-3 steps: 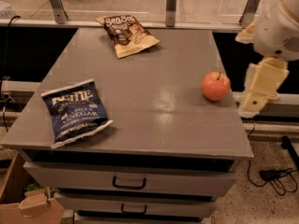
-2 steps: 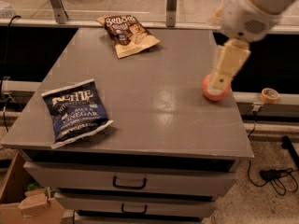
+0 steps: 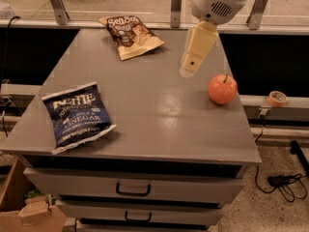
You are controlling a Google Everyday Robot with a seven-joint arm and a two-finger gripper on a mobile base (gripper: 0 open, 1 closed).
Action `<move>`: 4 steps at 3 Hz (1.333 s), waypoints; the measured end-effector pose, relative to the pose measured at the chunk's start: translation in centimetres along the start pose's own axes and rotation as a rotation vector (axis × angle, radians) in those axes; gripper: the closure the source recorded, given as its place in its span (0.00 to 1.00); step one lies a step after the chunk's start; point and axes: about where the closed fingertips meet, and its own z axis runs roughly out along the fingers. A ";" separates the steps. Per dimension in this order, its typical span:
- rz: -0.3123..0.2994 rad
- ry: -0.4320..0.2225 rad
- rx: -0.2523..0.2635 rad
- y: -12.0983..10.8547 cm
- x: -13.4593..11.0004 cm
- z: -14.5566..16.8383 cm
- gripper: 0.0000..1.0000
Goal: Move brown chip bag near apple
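Beyond and left of the apple, the brown chip bag is lying flat on the table, apart from the tool hovering between them. Its long axis is slanting, dark top pointing far-left. Whether the tool is open or closed cannot be told.

Smooth, dull-sheened bench; crinkly glossy brown chip bag; smooth apple; cream plastic pincer above the bench, between them.
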 end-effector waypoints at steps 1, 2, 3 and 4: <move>-0.015 -0.013 0.003 -0.1 -0.1 -0.1 0.00; 0.014 -0.079 0.038 -3.2 -2.1 2.8 0.00; 0.088 -0.183 0.086 -8.5 -4.5 7.1 0.00; 0.218 -0.264 0.136 -14.8 -6.3 12.3 0.00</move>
